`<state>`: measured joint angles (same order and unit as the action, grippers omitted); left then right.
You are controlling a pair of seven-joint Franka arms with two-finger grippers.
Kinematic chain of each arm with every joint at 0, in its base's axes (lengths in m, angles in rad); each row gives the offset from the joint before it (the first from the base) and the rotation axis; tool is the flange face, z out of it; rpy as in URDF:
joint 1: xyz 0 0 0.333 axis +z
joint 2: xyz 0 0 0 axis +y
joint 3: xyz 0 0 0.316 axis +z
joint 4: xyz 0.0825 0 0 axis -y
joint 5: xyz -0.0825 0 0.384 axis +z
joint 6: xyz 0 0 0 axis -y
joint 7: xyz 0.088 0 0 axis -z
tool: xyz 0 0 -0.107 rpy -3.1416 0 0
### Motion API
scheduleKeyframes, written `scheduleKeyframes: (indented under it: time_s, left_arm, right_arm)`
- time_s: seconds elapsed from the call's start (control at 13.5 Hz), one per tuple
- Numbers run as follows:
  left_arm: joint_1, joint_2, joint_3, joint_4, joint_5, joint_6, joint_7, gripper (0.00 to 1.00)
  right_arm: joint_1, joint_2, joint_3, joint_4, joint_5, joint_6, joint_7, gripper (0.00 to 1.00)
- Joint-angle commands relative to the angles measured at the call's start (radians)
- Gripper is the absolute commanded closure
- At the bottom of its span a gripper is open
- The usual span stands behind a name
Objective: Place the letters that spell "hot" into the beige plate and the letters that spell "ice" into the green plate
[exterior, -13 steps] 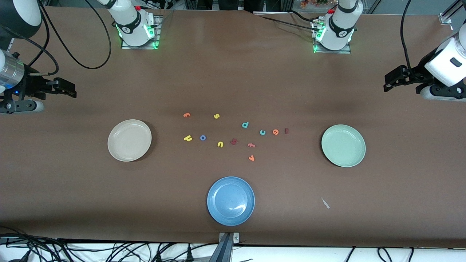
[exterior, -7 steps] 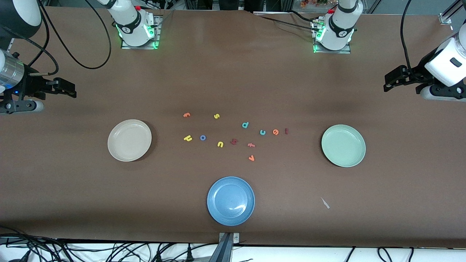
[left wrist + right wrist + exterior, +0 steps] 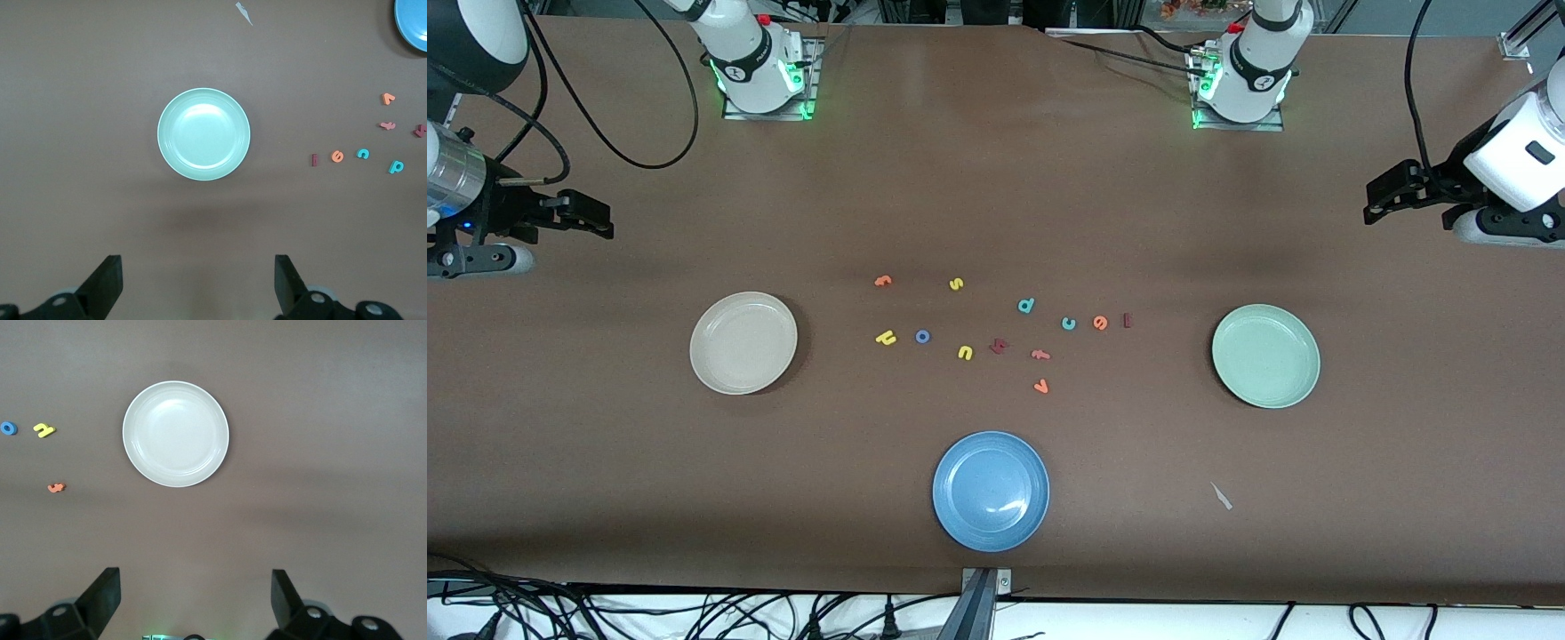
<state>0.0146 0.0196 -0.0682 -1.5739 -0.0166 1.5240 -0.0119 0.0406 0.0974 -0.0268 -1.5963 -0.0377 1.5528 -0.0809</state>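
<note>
The yellow "h" (image 3: 886, 337), blue "o" (image 3: 922, 336) and orange "t" (image 3: 883, 281) lie mid-table, toward the empty beige plate (image 3: 743, 342). The teal "c" (image 3: 1068, 323), orange "e" (image 3: 1100, 323) and dark red "i" (image 3: 1127, 320) lie in a row toward the empty green plate (image 3: 1265, 356). My right gripper (image 3: 600, 222) hangs open above the table's right-arm end, looking down on the beige plate (image 3: 175, 433). My left gripper (image 3: 1378, 206) hangs open above the left-arm end, over bare table by the green plate (image 3: 203, 143). Neither holds anything.
A blue plate (image 3: 991, 491) sits near the front edge. Other letters lie among the task's own: yellow "s" (image 3: 956, 284), yellow "n" (image 3: 965, 353), teal "d" (image 3: 1026, 306), a dark red angular one (image 3: 999, 346), a salmon "f" (image 3: 1040, 355), an orange "v" (image 3: 1040, 386). A pale scrap (image 3: 1221, 496) lies nearer the front camera than the green plate.
</note>
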Motion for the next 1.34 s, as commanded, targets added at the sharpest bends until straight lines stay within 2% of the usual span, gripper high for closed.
scheduleKeyframes:
  time_s: [0.0,0.59,0.74,0.82,0.97,1.11,1.26]
  left_arm:
    - [0.001,0.003,-0.001,0.011,0.024,-0.001,0.015,0.0]
    - [0.001,0.005,-0.001,0.003,0.024,-0.002,0.013,0.0]
    - [0.001,0.006,-0.001,0.003,0.024,-0.004,0.013,0.0]
    - [-0.001,0.006,-0.001,0.002,0.024,-0.004,0.013,0.0]
    - [-0.002,0.014,-0.004,-0.001,0.024,-0.005,0.013,0.0]
    - [-0.013,0.031,-0.005,-0.001,0.024,-0.008,0.013,0.0]
    - [-0.027,0.068,-0.012,0.003,0.014,-0.011,0.023,0.0]
  right_arm:
    - [-0.008,-0.007,0.005,-0.005,-0.007,-0.008,0.003,0.0]
    - [-0.004,0.001,0.007,-0.001,0.002,-0.005,0.012,0.0]
    - [0.01,0.043,0.014,-0.001,0.021,-0.007,-0.003,0.0]
    - [0.043,0.094,0.022,0.001,0.018,-0.01,-0.014,0.0]
    - [0.082,0.123,0.028,-0.001,0.021,-0.028,-0.002,0.0]
    - [0.111,0.152,0.028,-0.001,0.022,-0.004,0.015,0.0]
    - [0.139,0.192,0.028,-0.008,0.073,0.074,0.079,0.0]
